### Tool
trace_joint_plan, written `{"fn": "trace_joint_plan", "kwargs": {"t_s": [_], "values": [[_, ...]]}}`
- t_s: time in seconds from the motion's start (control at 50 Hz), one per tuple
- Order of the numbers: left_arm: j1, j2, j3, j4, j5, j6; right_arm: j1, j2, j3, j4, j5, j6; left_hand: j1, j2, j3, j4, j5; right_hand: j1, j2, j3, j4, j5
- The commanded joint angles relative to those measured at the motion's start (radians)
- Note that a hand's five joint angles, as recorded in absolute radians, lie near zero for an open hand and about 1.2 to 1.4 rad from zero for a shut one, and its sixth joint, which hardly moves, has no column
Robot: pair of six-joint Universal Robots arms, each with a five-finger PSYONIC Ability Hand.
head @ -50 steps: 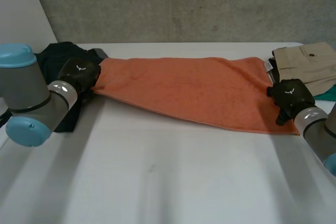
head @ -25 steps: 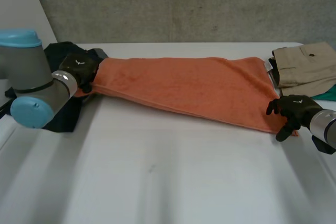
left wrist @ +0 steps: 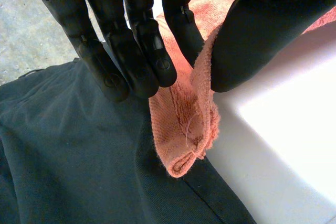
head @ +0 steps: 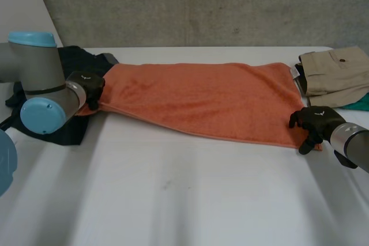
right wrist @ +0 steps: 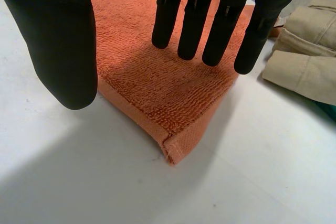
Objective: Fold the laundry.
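Orange towel (head: 202, 99) lies stretched across the tabletop (head: 173, 194), its left end pinched between thumb and fingers of the left hand (head: 86, 84) over a dark garment (head: 66, 61), the right hand (head: 314, 122) spread slack above its near right corner, bare tabletop in front

The left arm (head: 36, 76) is a thick grey tube with round light-blue caps, one at 12 o'clock on its joint and another at 6 o'clock. Each hand is matte black with a small white emblem on its back: left hand (head: 87, 83), right hand (head: 315, 121). The fingers (left wrist: 140, 51) are rounded, segmented, with small round screws. The right arm (head: 353, 145) is grey.
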Motion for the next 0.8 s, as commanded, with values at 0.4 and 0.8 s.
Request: {"fn": "trace_joint_plan", "kwargs": {"t_s": [0.4, 0.8], "values": [[-0.004, 0.057, -0.051, 0.019, 0.030, -0.001, 0.029, 0.060, -0.045, -0.124, 0.014, -0.072, 0.247, 0.200, 0.204, 0.194, 0.226, 0.218, 0.217, 0.199, 0.201, 0.196], [-0.023, 0.247, -0.264, 0.002, 0.035, 0.062, 0.009, -0.058, -0.031, -0.111, 0.034, -0.115, 0.247, 0.200, 0.204, 0.194, 0.226, 0.820, 0.819, 0.802, 0.803, 0.798]]}}
